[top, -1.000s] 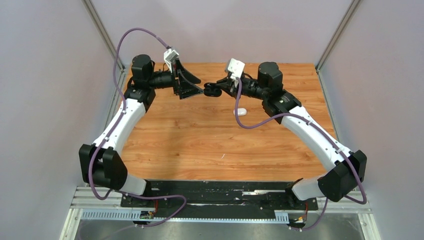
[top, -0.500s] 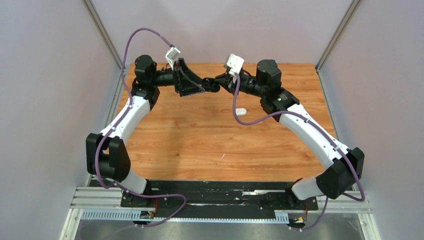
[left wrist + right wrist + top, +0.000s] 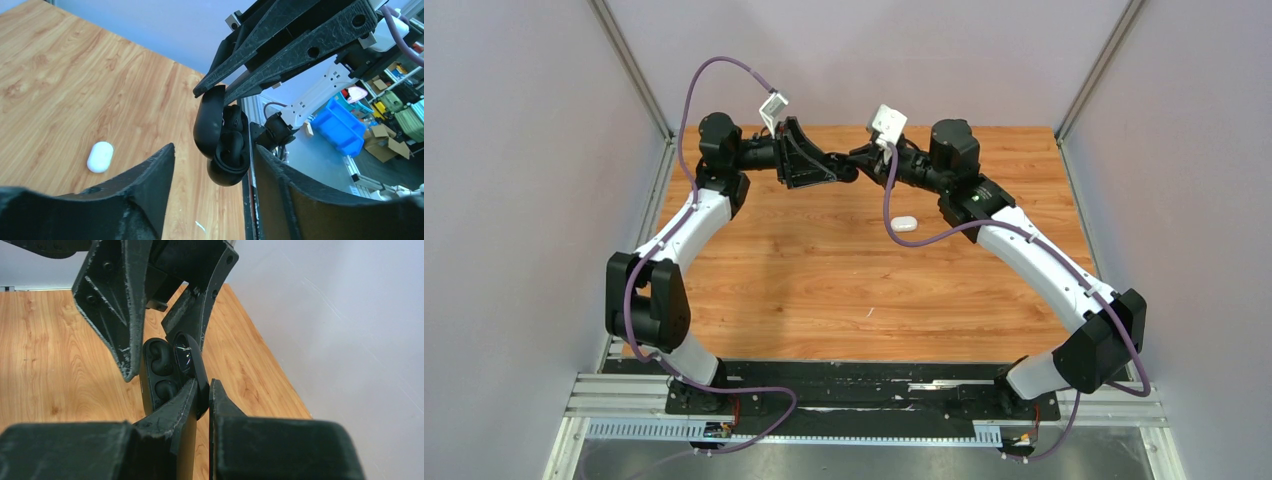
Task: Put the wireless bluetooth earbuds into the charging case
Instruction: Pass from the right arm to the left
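Now right gripper [image 3: 202, 390] clenched on lid of black pill-shaped plastic charging case [image 3: 154, 377], held midair, presumably so left gripper [image 3: 214, 155], jaws spread astride it, can press. Tiny black earbuds [image 3: 161, 360] look seated inside. On wooden table [image 3: 65, 75], white pill-shaped case [image 3: 100, 156] lies apart.

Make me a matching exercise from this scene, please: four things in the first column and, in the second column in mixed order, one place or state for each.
Column one:
1. black case
2. white case
3. left gripper
4. right gripper

Column two:
A. lies on the wooden table
B. open, one finger on each side of the black case
C. lid open, held up in the air
D. shut on the black case

Pairs: 1-C, 2-A, 3-B, 4-D
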